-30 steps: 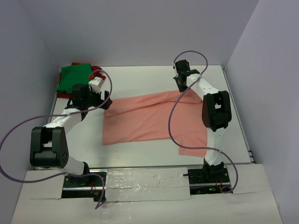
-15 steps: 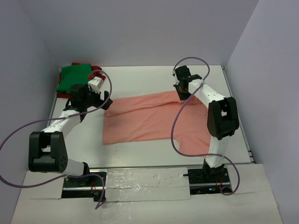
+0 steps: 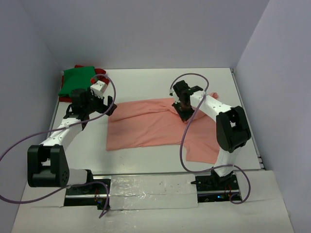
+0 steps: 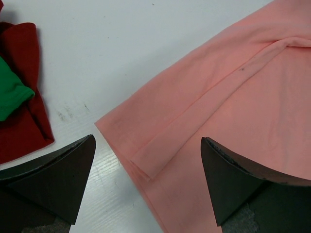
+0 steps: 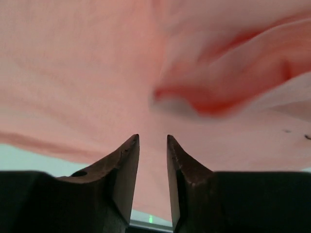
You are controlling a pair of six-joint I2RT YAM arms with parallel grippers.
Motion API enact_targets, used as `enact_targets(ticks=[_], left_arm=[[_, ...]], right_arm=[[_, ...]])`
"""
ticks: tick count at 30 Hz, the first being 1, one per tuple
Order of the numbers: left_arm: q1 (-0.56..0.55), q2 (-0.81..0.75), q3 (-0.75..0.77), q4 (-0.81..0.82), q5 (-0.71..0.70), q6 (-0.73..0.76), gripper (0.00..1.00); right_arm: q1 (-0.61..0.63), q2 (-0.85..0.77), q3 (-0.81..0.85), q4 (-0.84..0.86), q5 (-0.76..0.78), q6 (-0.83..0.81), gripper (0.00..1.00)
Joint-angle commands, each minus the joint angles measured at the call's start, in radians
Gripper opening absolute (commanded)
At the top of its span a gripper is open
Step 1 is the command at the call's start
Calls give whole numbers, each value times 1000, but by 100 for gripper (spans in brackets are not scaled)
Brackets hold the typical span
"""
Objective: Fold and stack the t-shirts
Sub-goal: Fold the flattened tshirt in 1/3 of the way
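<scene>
Where the table [image 3: 141, 80] meets the left wall at its far corner, the green t-shirt [image 3: 77, 77] lies folded on the dark red t-shirt [image 3: 100, 73], which shows only as a rim along the pile's right and near sides. A strip of bare white table separates that pile from the salmon-pink t-shirt [image 3: 150, 124], and the left gripper [image 3: 97, 104] hangs over this strip with its fingers spread wide, holding nothing. In the left wrist view they straddle the pink shirt's hemmed far-left corner. The pink shirt lies across the middle of the table, its left edge straight and its near edge reaching close to the right arm's base. The right gripper [image 3: 183, 112] sits at the shirt's far right, fingers nearly together, holding nothing, a raised fold beyond their tips. Its wrist view is filled with blurred pink cloth, so the seams there cannot be made out. The right arm hides part of the shirt's right side. Bare table runs beyond it to the right wall.
</scene>
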Motion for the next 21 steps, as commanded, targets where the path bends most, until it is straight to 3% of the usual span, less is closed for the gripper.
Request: enact_targets(ticks=[1,2,4,5,9,14,21], left_arm=[[5,-56,-6,-8,32,20,99],[5,-62,-9,-11,33,21,99],[6,-64,-17,-13,36,27,99],[5,-64,-18,-16,36,25,99],[5,-62,-17,-28,36,34,99],[5,-55,-9,-39,29,45,99],[5,-27,-1,-56,26,56,99]], right_arm=[[13,-53,-33,-74,-151,-30,40],[18,-58,-39,-67,-171,-44,67],[23,-99,-71,5,-148,-58,81],[24,-114,-78,34,-130,-65,84],[24,-180,-87,163,4,-120,88],[6,-153,-63,314,168,-154,89],[-124,129,201,242,171,-85,89]])
